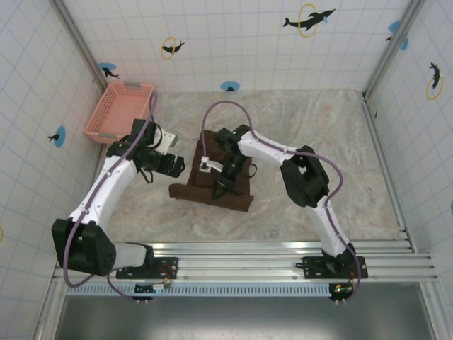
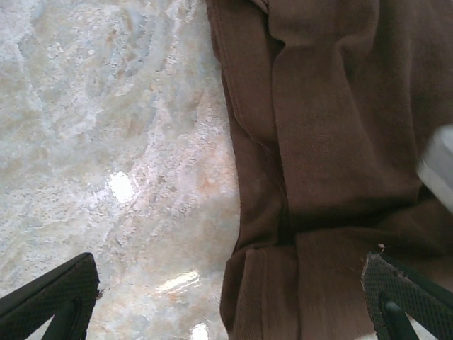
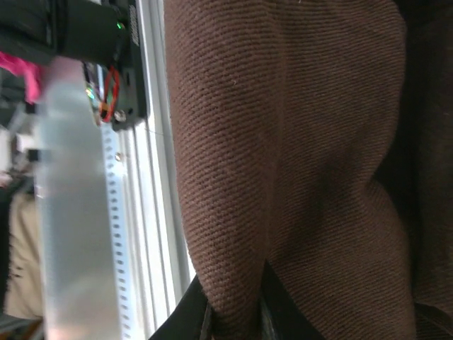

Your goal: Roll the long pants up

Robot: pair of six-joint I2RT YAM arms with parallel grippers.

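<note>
Marbled tabletop (image 1: 318, 127) is enclosed by tiled walls (image 1: 42, 85), and the pink basket (image 1: 133, 86) is set in its far left corner, its slatted floor seen through the open top. The long pants (image 1: 212, 190) are laid folded at the table's middle, well apart from the basket. A fold of their fabric is pinched by the right gripper (image 3: 233, 315). The left gripper (image 2: 230, 287) is held spread wide at their left edge, one finger over bare table and the other over fabric.

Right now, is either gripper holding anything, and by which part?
The right gripper pinches a bunched fold of the dark brown soft fabric long pants; the left gripper is open, holding nothing.
</note>
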